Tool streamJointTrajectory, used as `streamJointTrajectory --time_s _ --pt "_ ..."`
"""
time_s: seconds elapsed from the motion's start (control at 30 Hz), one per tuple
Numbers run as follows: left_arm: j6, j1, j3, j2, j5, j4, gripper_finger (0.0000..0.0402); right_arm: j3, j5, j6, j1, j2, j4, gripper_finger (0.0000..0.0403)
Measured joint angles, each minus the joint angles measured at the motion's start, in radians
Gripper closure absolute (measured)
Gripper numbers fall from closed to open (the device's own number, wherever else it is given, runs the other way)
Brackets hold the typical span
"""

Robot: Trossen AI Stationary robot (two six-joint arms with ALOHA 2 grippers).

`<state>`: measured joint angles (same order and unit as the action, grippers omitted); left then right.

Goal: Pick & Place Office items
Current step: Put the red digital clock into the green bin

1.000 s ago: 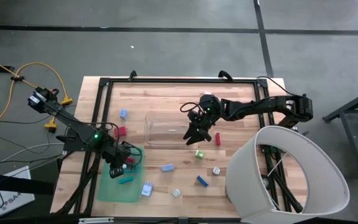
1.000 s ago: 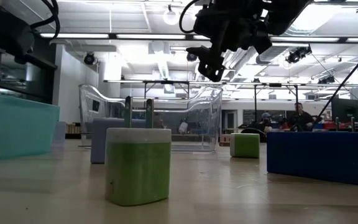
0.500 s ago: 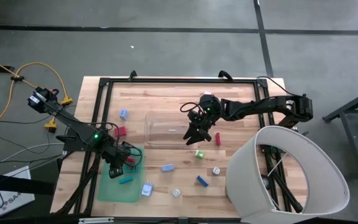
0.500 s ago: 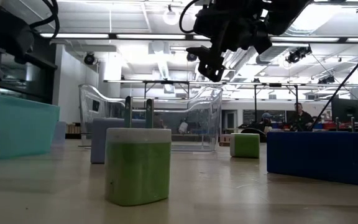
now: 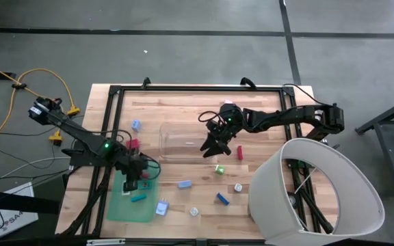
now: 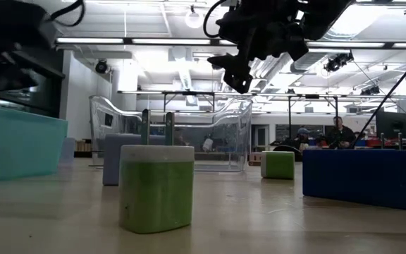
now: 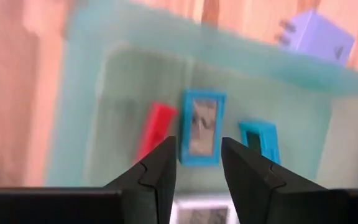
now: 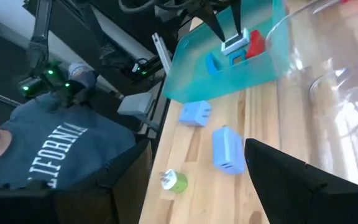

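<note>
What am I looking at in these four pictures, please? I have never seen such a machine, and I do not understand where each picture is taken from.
This is a robot with two dark arms at a wooden table. Each arm ends in a two-finger pincer. One picture looks straight down from above, one looks level across the tabletop, and two come from cameras on the arms' wrists.

On the table lie a clear plastic bin, an open green bin and small coloured office items, such as a green piece and a blue piece.

The left pincer hangs over the green bin, above a red piece and a blue-framed piece. It holds nothing. The right pincer hangs open and empty over one end of the clear bin.
</note>
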<state>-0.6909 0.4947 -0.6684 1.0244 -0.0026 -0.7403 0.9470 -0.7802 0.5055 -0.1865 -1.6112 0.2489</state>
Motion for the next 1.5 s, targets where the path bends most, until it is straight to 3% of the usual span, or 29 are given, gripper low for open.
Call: streamJointTrajectory --time_s 0.23,0.4,0.57,0.73,0.87,0.97,1.17,1.5 --pt "0.17 -0.123 -0.016 -0.088 -0.061 0.009 0.0278 0.0 0.008 -0.018 -0.032 0.039 -0.029 0.0156" --pt "0.248 -0.196 -0.016 -0.137 -0.109 0.022 0.0278 0.0 0.071 -0.075 -0.077 0.089 -0.185 0.0156" --pt "0.317 -0.256 -0.016 -0.156 -0.108 0.043 0.0278 0.0 0.256 -0.15 -0.119 0.19 -0.436 0.0156" --pt "0.345 -0.296 -0.016 -0.158 -0.106 0.047 0.0278 0.0 0.524 -0.15 -0.118 0.319 -0.693 0.0156" --pt "0.346 -0.311 -0.016 -0.158 -0.105 0.046 0.0278 0.0 0.739 -0.029 -0.08 0.367 -0.875 0.0156" --pt "0.346 -0.311 -0.016 -0.158 -0.105 0.046 0.0278 0.0 0.819 0.096 -0.047 0.365 -0.994 0.0156" --pt "0.343 -0.311 -0.016 -0.158 -0.104 0.046 0.0278 0.0 0.906 0.34 0.047 0.326 -1.11 0.0156" --pt "0.339 -0.31 -0.016 -0.158 -0.104 0.046 0.0278 0.0 0.965 0.644 0.194 0.224 -1.13 0.0156"
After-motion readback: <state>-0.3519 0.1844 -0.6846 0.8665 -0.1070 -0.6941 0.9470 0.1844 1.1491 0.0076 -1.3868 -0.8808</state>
